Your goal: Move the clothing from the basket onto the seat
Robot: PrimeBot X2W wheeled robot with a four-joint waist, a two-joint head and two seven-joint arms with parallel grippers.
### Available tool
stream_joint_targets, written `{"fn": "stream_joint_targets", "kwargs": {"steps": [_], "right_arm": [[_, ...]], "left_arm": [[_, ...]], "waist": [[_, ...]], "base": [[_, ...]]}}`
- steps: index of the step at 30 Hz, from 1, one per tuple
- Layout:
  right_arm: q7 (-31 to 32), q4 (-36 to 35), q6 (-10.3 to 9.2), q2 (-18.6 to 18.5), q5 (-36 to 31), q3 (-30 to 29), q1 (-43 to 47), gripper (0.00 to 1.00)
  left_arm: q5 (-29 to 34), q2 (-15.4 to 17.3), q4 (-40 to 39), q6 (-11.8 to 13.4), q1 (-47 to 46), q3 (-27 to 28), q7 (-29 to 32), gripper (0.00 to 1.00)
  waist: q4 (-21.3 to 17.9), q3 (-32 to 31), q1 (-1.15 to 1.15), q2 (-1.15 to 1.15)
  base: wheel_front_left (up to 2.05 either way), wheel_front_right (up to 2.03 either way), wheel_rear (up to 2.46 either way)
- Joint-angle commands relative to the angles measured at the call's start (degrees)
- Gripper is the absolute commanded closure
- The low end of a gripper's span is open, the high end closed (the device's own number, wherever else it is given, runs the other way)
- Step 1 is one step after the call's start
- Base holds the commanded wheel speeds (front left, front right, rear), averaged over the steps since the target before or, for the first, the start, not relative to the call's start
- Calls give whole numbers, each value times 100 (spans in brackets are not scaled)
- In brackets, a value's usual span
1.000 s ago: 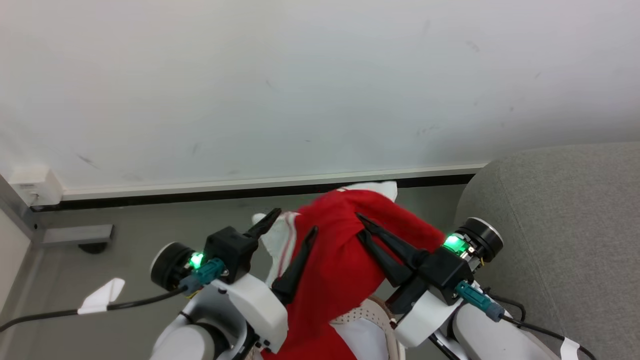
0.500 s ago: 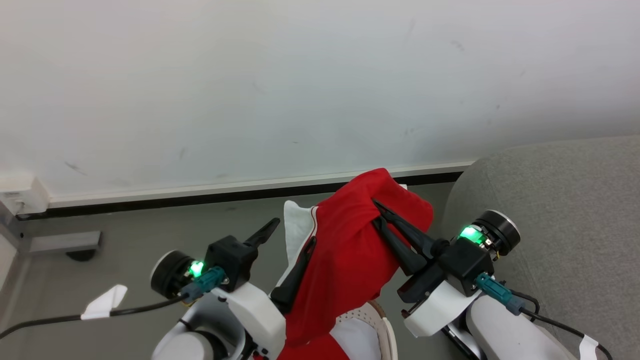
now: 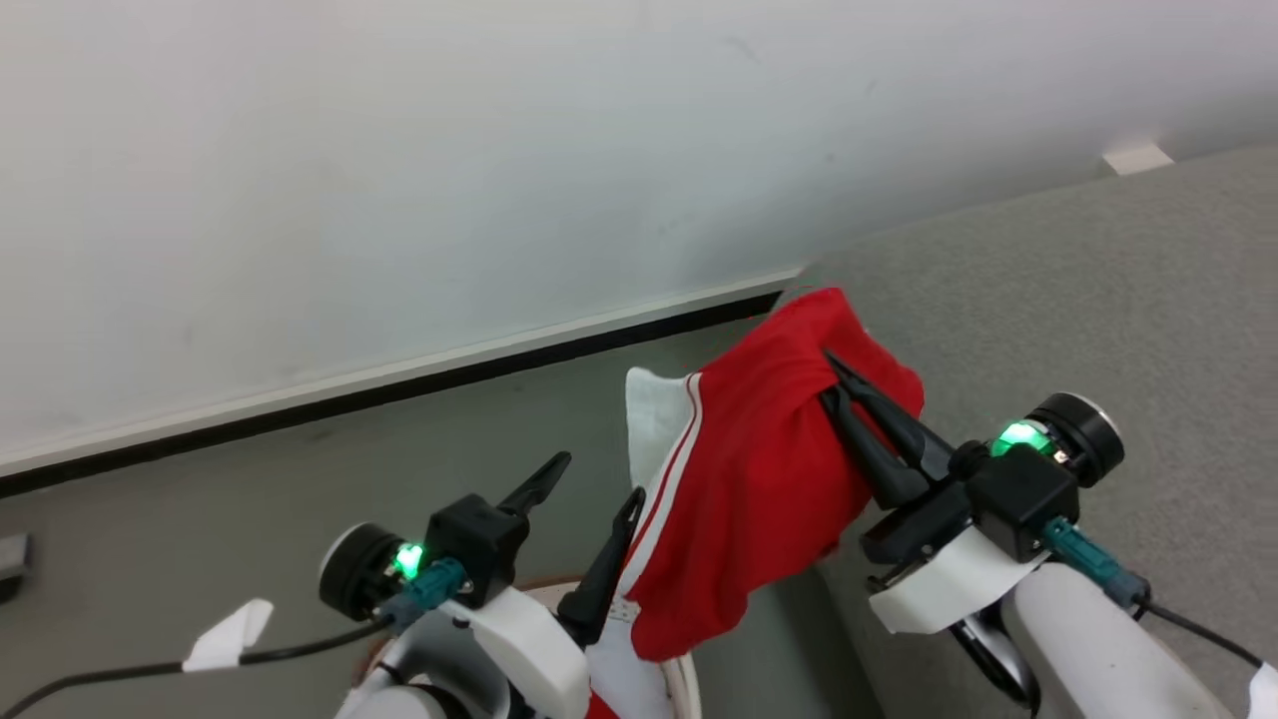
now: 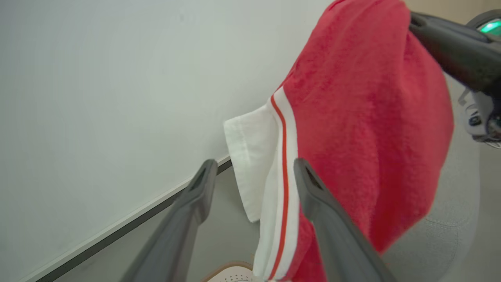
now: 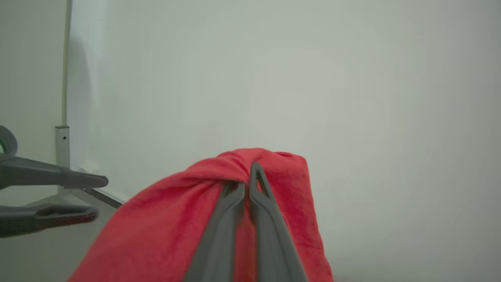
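The left pincer [image 3: 600,476] gapes, the right pincer [image 3: 827,375] clamps tight.

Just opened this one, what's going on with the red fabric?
The robot holds the clothing up in the air above the basket. Its right pincer is shut on a bunch of the red fabric near the top, and the rest hangs down. The left pincer is open beside the white striped edge, holding nothing. The grey seat is just to the right, and the garment is not yet on it.

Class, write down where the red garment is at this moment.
In the head view the red garment hangs right of centre, pinched in the right hand, between the open left hand and the grey sofa.
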Motion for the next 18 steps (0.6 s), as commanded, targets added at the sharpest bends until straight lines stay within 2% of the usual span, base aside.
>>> {"fn": "stream_joint_targets", "kwargs": {"steps": [1,9,13,18], "right_arm": [[-20,-124,-14,-95,52,-196,103,100],[-20,-583,-14,-198,108,-1090,323,100],[-19,-646,-13,-170,102,-1651,334,100],[-8,-271,-14,-107,-6,-2432,-188,100]], "left_arm": [[63,-18,4,-38,-41,-80,-103,0],[183,-139,60,-200,-406,-397,-279,0],[225,-139,69,-326,-673,-581,-336,0],[300,-77,63,-441,-1090,-808,-365,0]], "waist": [[-543,301,0,0],[-1165,906,0,0],[-1214,1249,0,0],[-1058,1837,0,0]], "base": [[0,0,0],[0,0,0],[0,0,0],[0,0,0]]}}
